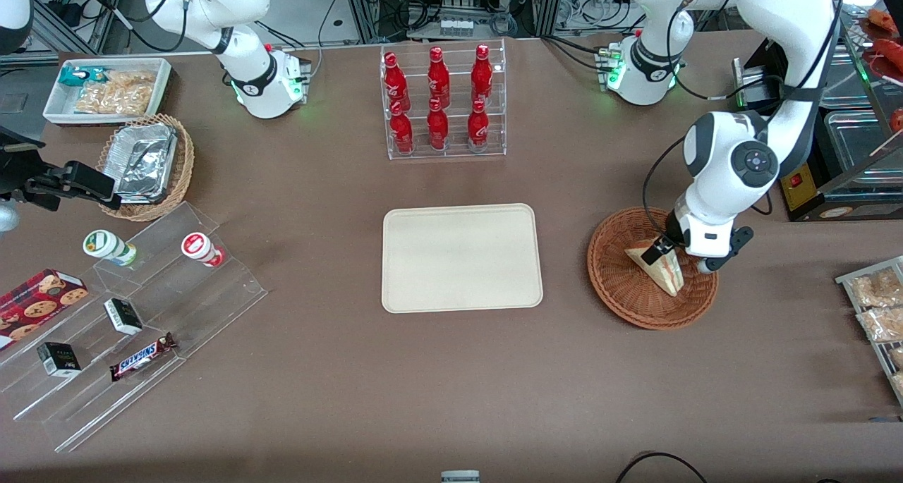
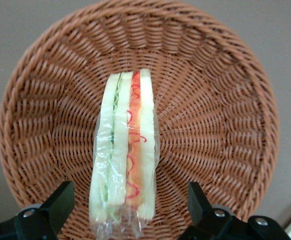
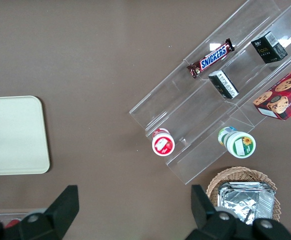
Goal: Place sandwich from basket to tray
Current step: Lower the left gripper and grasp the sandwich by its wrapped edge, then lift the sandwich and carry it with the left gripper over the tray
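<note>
The sandwich (image 1: 662, 268), a clear-wrapped wedge of white bread with red, pink and green filling, lies in the reddish-brown wicker basket (image 1: 621, 292) toward the working arm's end of the table. The left wrist view shows the sandwich (image 2: 125, 150) standing on edge on the basket's weave (image 2: 215, 120). My gripper (image 1: 667, 252) hangs just above the basket, open, its two fingers (image 2: 60, 202) on either side of the sandwich's wrapped end with a gap on each side. The cream-beige tray (image 1: 462, 257) lies empty at mid-table, beside the basket.
A clear rack of red bottles (image 1: 443, 102) stands farther from the front camera than the tray. A tan basket with foil containers (image 1: 144, 166), a white bin of snacks (image 1: 106, 88) and clear stepped shelves with snacks (image 1: 127, 314) lie toward the parked arm's end. Snack packets (image 1: 878, 307) lie at the working arm's edge.
</note>
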